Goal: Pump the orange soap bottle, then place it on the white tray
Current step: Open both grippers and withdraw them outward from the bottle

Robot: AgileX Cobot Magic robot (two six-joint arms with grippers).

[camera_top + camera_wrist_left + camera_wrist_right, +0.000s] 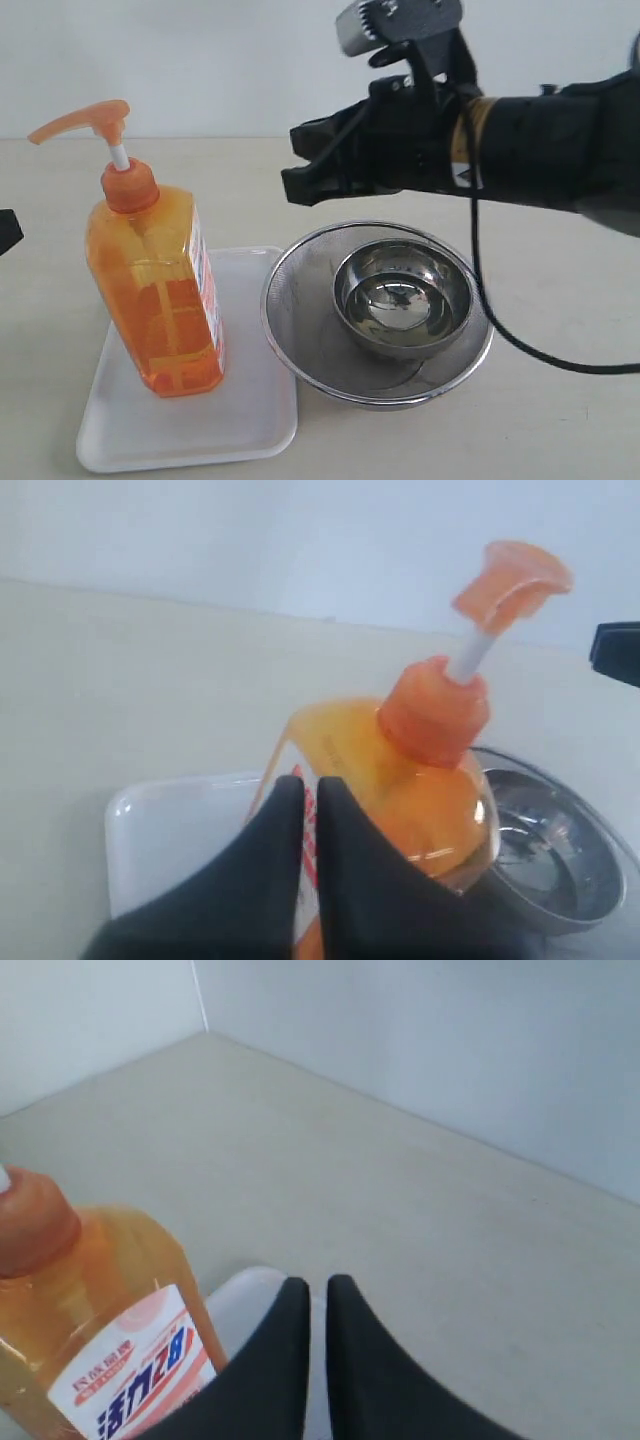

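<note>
Closest to me, the white tray [250, 420] lies flat on the worktop [560, 430] with the orange soap bottle [155, 300] standing upright on it. Its pump head [85, 122] is raised on its white stem, and its label [205, 290] faces the round mesh strainer [300, 340] just beside the tray. I see a steel bowl [400, 300] sitting inside that strainer. My right claw [295, 165] hangs above the strainer, jaws pinched together on nothing, tips pointing toward the bottle. My left claw [310, 785], barely visible at the exterior view's left edge, is likewise pinched closed and empty, apart from the bottle.
</note>
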